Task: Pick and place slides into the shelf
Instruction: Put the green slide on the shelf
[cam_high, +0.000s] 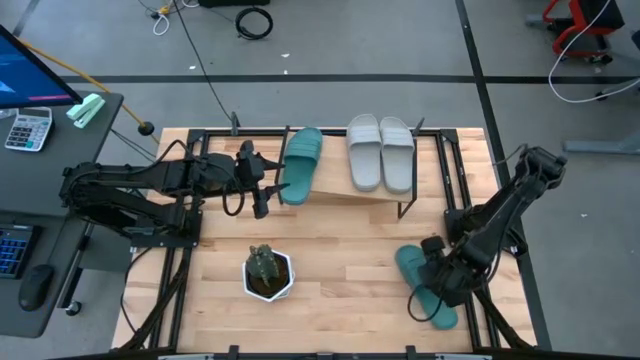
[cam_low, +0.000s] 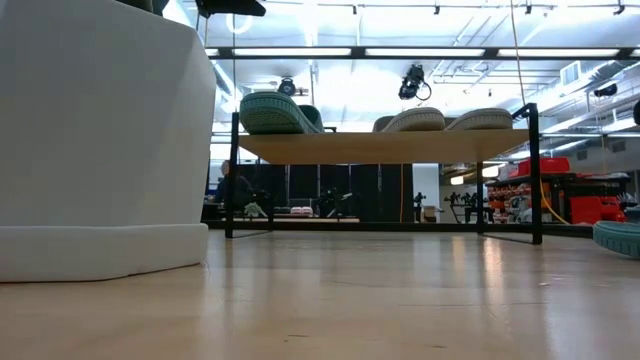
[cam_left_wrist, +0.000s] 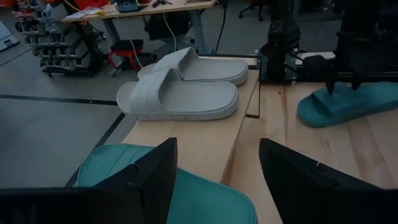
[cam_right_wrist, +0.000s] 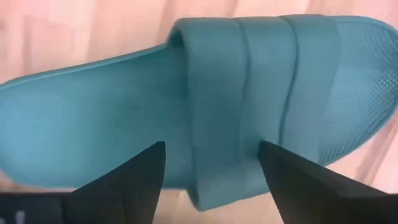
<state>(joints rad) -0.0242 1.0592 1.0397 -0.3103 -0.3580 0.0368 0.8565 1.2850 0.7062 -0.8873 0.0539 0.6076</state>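
Note:
One teal slide (cam_high: 301, 163) lies on the left end of the shelf (cam_high: 340, 190), beside the grey-white pair (cam_high: 381, 152); all three rest on their soles (cam_low: 275, 112). My left gripper (cam_high: 262, 190) (cam_left_wrist: 217, 177) is open, level, just left of that teal slide (cam_left_wrist: 208, 199). Whether a finger touches it does not show. The second teal slide (cam_high: 424, 285) (cam_right_wrist: 112, 106) lies flat on the table near the right edge. My right gripper (cam_high: 441, 278) (cam_right_wrist: 211, 168) hangs open above it, pointing down, one finger over the footbed beside the ribbed strap (cam_right_wrist: 249, 93), the other over the strap itself.
A potted plant in a white pot (cam_high: 268, 273) (cam_low: 100, 130) stands at the table's near middle. Black frame rails (cam_high: 180, 240) run along both sides of the table. Bare wood (cam_high: 350, 250) lies between the shelf and the near edge. A desk with a calculator (cam_high: 30, 128) stands to the left.

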